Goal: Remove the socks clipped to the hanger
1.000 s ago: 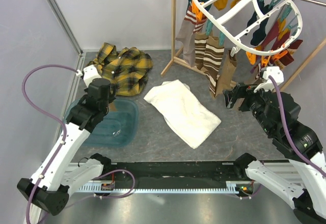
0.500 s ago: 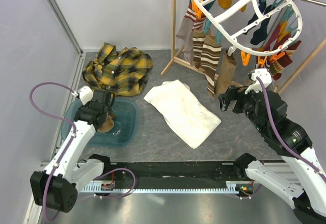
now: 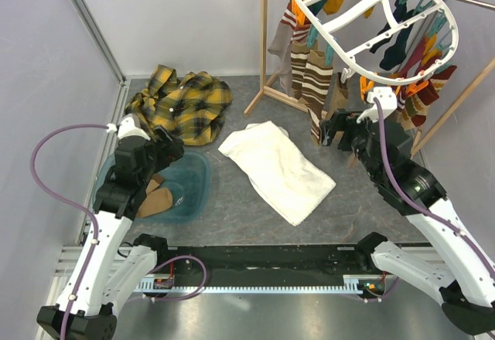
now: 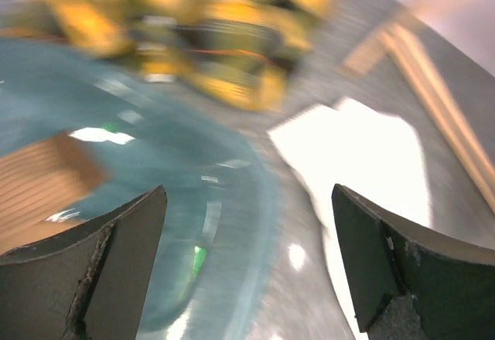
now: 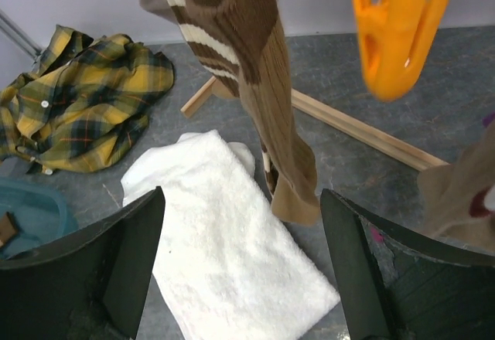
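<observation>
— Now, containers first. What goes on the list?

— One entry: teal basin [image 3: 195, 179], translucent plastic, a rounded rectangle with a glossy rim, at the near left of the grey table [image 3: 232, 216]. Contents: tan sock [image 3: 155, 199], ribbed knit, lying flat near the middle.

— And the left gripper [image 4: 247, 278]?

— It hangs over the basin's far edge with its jaws spread wide and nothing between them. The wrist view is blurred.

— Task items next.

— Hanger [image 3: 340, 56]: white plastic oval ring with cross bars and a row of holes, hung at the upper right on a wooden rack [image 3: 264, 39]. Socks [image 3: 313, 73]: soft knits clipped around the ring. Along the left side they are brown-and-cream striped, with teal, mustard, navy and maroon-striped ones further round.

— Right gripper [image 5: 240, 270]?

— It is raised near the ring's lower left with its jaws wide apart and empty. One brown striped sock [image 5: 263, 85] dangles just beyond the fingers, not touching them. An orange clip [image 5: 398, 31], smooth moulded plastic, hangs to the right of that sock.

— Loose textiles?

— Plaid shirt [image 3: 182, 104], yellow and black, crumpled beyond the basin. White towel [image 3: 278, 168], fluffy pile, lying flat at mid-table.
</observation>
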{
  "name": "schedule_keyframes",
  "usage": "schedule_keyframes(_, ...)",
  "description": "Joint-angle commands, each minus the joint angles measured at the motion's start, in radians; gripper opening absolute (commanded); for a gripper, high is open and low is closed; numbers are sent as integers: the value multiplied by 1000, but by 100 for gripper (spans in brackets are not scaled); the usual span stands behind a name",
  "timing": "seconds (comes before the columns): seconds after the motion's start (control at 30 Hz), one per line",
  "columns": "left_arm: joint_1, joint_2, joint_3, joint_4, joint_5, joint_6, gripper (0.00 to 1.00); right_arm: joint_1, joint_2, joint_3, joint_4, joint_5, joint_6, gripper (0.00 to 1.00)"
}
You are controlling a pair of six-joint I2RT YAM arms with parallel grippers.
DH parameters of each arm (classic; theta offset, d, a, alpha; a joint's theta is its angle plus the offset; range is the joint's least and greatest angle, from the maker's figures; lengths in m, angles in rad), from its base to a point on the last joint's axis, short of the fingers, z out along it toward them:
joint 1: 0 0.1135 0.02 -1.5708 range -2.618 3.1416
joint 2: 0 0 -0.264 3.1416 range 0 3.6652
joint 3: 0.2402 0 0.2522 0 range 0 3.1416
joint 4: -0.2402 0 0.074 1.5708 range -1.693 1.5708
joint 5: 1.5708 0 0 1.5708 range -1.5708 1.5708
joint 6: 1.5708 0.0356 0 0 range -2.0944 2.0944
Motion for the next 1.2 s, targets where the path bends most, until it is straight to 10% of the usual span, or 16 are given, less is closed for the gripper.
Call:
schedule_keyframes(0.0,-15,-21,-50,206,393,169,94,-1,34,-1,145,65,-31,89)
schedule_keyframes(0.33,-118,16,-94,357,716,217,93,-1,39,-136,349,243,-162,77)
schedule_keyframes(0.67,-305,83,-30,450,645,226,92,1,68,-13,253,73,-105,0)
schedule_keyframes(1.17,-637,543,406,618,475,389,95,-2,23,130,147,-185,128,0)
